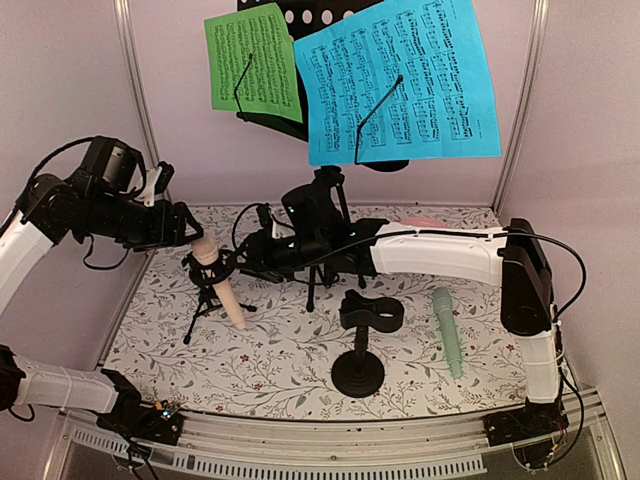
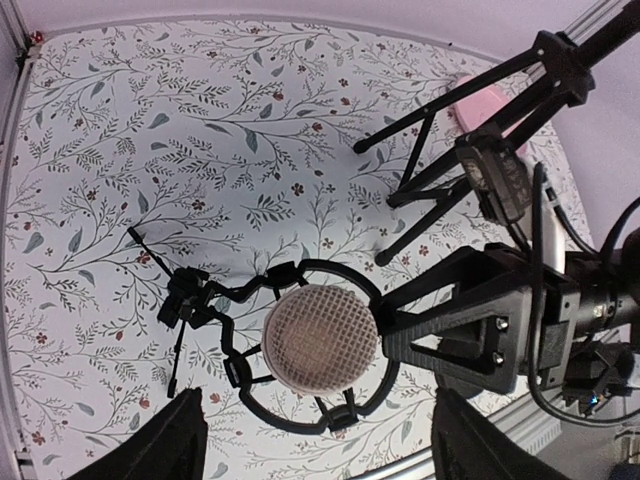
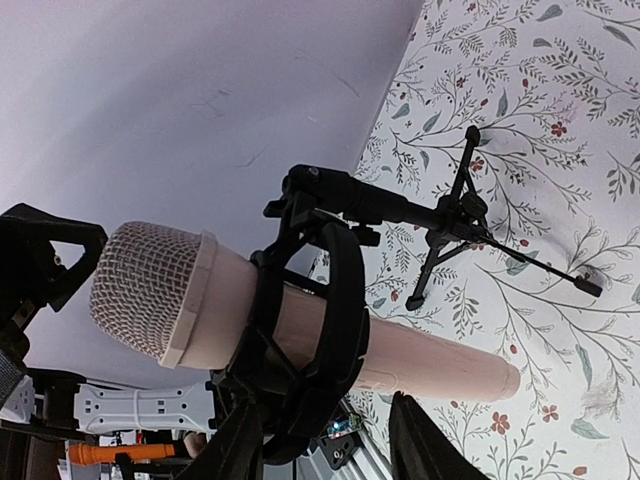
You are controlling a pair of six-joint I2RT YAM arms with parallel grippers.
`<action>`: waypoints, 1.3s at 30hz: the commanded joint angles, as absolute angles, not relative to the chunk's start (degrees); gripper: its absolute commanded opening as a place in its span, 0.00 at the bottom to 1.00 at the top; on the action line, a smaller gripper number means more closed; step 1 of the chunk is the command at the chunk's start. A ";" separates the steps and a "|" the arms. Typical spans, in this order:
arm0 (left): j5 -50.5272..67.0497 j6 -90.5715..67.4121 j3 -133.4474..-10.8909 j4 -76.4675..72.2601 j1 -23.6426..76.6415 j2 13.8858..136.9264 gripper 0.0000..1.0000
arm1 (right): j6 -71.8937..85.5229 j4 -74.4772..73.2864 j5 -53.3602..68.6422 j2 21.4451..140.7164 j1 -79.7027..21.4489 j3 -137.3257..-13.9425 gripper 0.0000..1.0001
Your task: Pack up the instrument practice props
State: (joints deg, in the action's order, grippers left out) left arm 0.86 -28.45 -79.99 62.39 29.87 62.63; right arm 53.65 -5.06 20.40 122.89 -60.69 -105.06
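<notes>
The beige toy microphone (image 1: 225, 295) is seated in the ring of the tripod mic holder (image 3: 345, 290), tilted head-up at the left of the floral table (image 1: 280, 385). The ring is flanked by the right gripper (image 3: 330, 445), which is reached across from the far side. Whether its jaws are pinching the ring or merely standing around it cannot be told, since a sliver of background is seen beside one finger. The left gripper (image 2: 325, 440) is held directly above the mesh head, its jaws spread wide and nothing grasped.

The task is judged to be already under way. No prop is seen put away, and no case or box is shown in any view. The mint toy microphone (image 1: 447, 332) is laid flat to the right. The second mic holder (image 1: 360, 345) is stood upright on its round base near the middle, with nothing in it. The music stand (image 1: 310, 12) is set up at the back, with the green page (image 1: 252, 65) and the blue page (image 1: 400, 85) clipped to it.

A pink plate (image 1: 425, 220) is partly hidden behind the right arm. The stand's legs are spread close behind the beige microphone, and both arms are crowded around it, so a collision is judged possible.
</notes>
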 commanded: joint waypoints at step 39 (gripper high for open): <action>3.75 -23.69 -75.98 58.33 28.15 65.36 0.82 | 67.53 -1.27 21.22 124.35 -63.11 -108.98 0.38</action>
